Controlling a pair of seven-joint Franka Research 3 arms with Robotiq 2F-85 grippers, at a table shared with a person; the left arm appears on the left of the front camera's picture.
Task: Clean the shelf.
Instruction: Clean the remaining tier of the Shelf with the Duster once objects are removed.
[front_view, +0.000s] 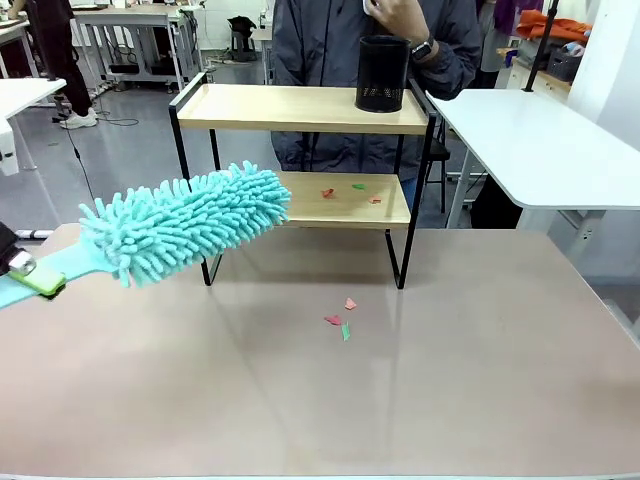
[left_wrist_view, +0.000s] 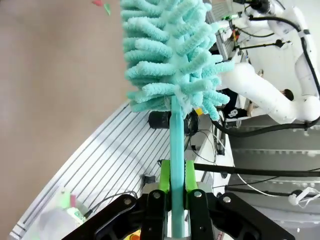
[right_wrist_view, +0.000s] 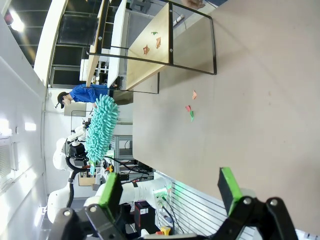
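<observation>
The shelf stands at the far middle of the table, two light wooden boards in a thin black frame. Small red and green paper scraps lie on its lower board. My left gripper at the far left is shut on the handle of a teal fluffy duster. The duster's head reaches right, to the left end of the lower board. In the left wrist view the green pads clamp the duster handle. My right gripper is open and holds nothing, well back from the shelf.
A black mesh cup stands on the top board's right end, a person's hand just above it. More scraps lie on the table before the shelf. White tables stand at the right and far left.
</observation>
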